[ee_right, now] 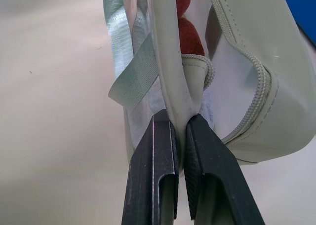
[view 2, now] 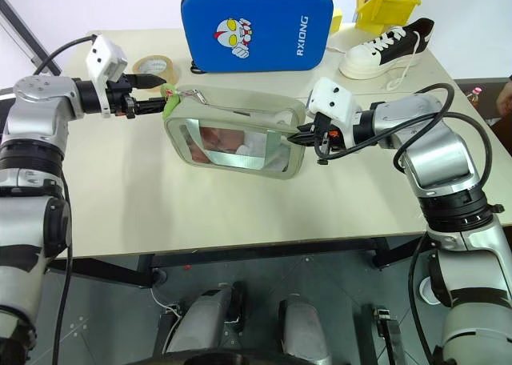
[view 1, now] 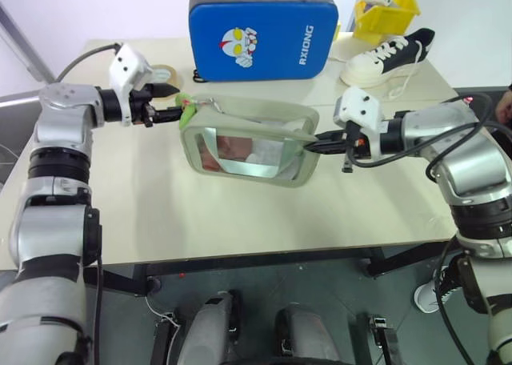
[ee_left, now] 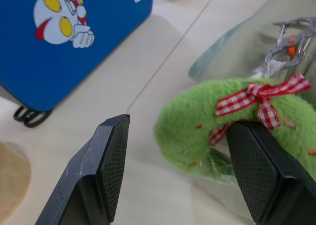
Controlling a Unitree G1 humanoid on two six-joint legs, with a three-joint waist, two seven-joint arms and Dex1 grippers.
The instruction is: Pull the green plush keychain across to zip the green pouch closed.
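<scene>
the right gripper (ee_right: 178, 124) pinches the pouch (view 1: 248, 141) edge while the left gripper (ee_left: 180, 151), spread wide around the keychain (ee_left: 217, 124), must next clamp it and pull across.

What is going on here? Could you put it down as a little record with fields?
Setting: beige table
Main item: green pouch, zip open along its top
Pull tab: green plush keychain at the pouch's left end
Left gripper: open, fingers either side of the keychain
Right gripper: shut on the pouch's right edge
Behind: blue case, white sneaker, tape roll, yellow bin
</scene>
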